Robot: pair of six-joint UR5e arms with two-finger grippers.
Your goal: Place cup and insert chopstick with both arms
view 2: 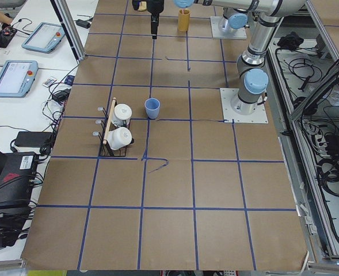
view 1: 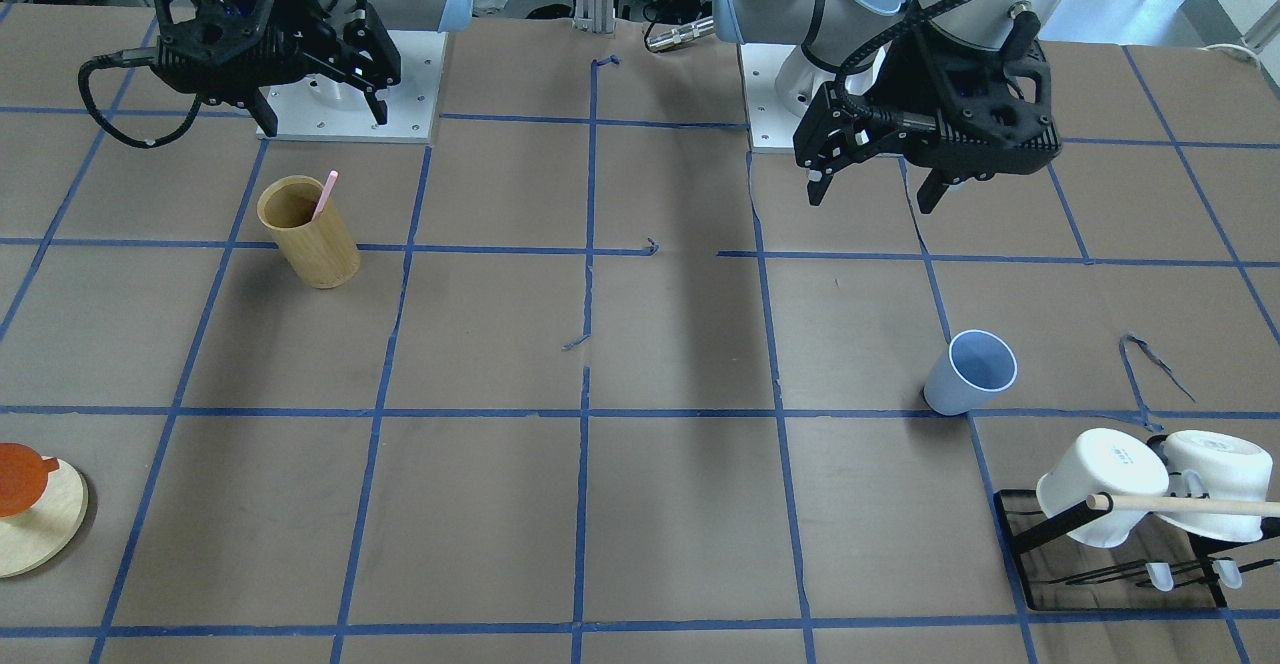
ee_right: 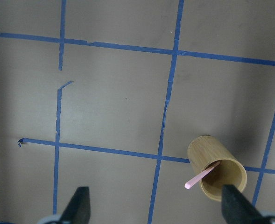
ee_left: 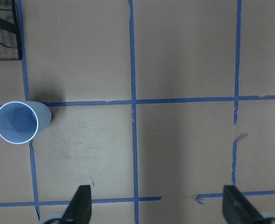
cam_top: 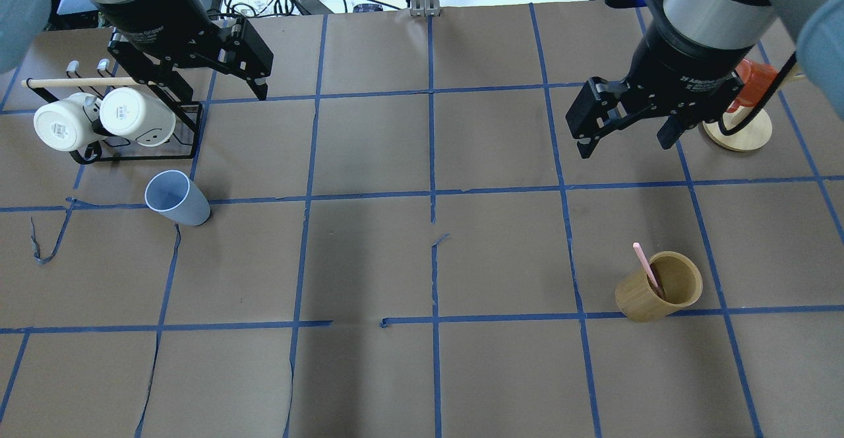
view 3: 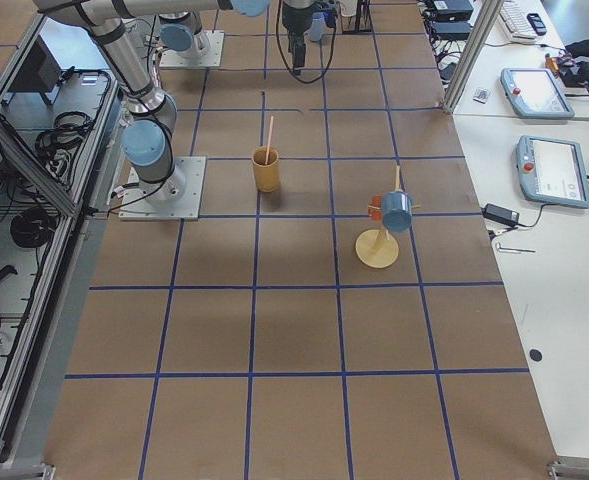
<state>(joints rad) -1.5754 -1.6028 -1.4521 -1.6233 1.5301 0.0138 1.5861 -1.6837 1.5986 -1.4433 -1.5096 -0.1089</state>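
Observation:
The light blue cup stands upright on the table's left side, near the mug rack; it also shows in the left wrist view and the front view. My left gripper hovers open and empty above and beyond it. The pink chopstick leans inside a tan bamboo cylinder on the right side, also in the right wrist view. My right gripper hangs open and empty above the table, beyond the cylinder.
A black mug rack with two white mugs and a wooden rod stands at the far left. A round wooden stand with an orange piece sits at the far right. Blue tape lines grid the brown table.

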